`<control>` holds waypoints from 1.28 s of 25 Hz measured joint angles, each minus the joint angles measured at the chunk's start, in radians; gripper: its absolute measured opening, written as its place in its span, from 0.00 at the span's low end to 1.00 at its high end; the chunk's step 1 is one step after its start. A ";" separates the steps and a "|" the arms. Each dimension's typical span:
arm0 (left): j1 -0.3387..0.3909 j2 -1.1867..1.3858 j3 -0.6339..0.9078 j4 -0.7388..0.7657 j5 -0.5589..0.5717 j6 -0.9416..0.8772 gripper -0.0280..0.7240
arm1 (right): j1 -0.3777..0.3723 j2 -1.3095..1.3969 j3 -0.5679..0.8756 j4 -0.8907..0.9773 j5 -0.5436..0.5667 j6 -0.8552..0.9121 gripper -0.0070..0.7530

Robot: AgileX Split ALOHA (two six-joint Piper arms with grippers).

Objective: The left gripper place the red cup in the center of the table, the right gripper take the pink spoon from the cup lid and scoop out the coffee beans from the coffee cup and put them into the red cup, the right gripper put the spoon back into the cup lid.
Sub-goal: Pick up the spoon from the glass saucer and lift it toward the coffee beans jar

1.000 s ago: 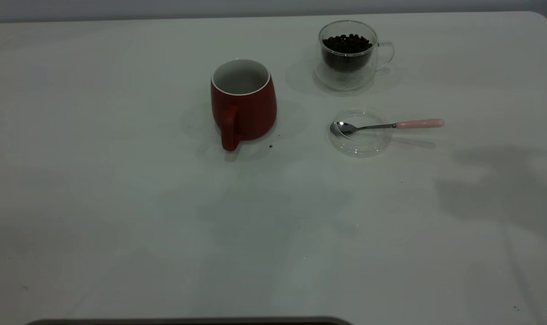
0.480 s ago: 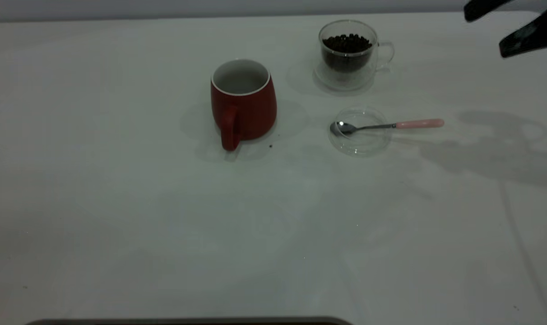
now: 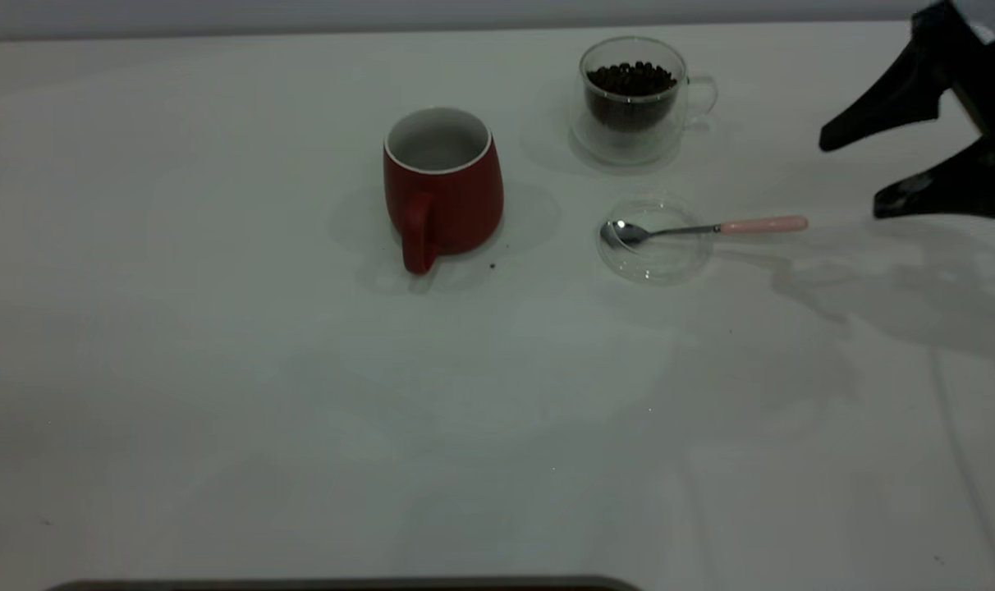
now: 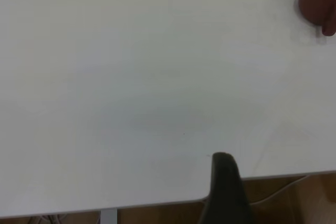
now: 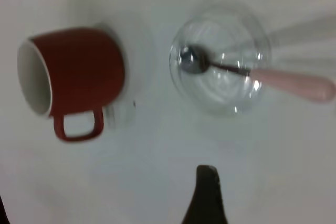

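The red cup stood upright near the middle of the desk, where we judged it ready to receive the coffee beans heaped in the coffee cup beyond. The pink spoon lay with its bowl in the cup lid and its handle projecting toward the right pincer, an easy grasp. That pincer hovered spread wide, empty, touching nothing. The left pincer was open and empty.

Plain grey wall behind; wooden floor below, dim light.
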 joint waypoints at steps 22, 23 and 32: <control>0.000 0.000 0.000 0.000 0.000 -0.002 0.82 | 0.019 0.291 -0.074 0.365 0.087 -0.324 0.91; 0.000 0.000 0.000 0.000 0.000 -0.002 0.82 | 0.026 0.291 -0.080 0.363 0.087 -0.324 0.91; 0.000 0.000 0.000 0.000 0.000 -0.002 0.82 | 0.071 0.295 -0.108 0.364 0.088 -0.325 0.89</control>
